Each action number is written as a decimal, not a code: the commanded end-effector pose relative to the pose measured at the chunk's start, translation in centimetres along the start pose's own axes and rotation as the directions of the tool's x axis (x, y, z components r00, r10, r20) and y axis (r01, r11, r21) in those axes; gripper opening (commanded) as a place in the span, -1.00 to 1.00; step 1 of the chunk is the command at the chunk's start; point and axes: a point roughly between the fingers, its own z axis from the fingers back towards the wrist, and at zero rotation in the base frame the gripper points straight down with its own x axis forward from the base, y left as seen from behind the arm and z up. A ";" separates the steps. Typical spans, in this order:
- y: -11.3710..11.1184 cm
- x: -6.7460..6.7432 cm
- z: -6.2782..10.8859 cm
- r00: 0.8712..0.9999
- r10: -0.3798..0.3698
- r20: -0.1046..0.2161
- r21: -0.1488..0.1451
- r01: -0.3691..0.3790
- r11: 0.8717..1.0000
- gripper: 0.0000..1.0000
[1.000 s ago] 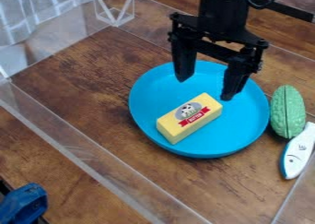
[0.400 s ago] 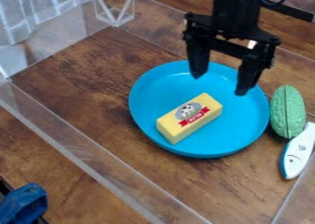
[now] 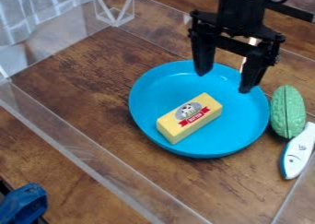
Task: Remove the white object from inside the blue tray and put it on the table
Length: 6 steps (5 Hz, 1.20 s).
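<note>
Yellow object [image 3: 189,118] lies flat inside the blue tray [image 3: 150,91], left of centre. Gripper [image 3: 231,76] hangs over the tray's far rim, jaws spread, empty. Approach step; next move calls for alignment above the block, then descent.

Glossy blue plastic tray [image 3: 241,134], grained dark wooden table [image 3: 99,89], matt black claw [image 3: 229,73]

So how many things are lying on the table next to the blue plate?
2. A green oval thing lies right beside the blue plate, on the picture's right, and a white thing with blue marks lies just below it, near the edge. More may be out of view.
</note>
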 end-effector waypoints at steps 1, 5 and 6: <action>0.0 0.9 2.1 0.998 -0.016 0.064 -0.007 0.017 1.000 1.00; 0.4 0.5 -0.3 0.996 -0.086 -0.005 -0.004 0.086 0.996 1.00; 0.5 0.3 -1.1 0.994 -0.108 -0.026 -0.004 0.108 0.994 1.00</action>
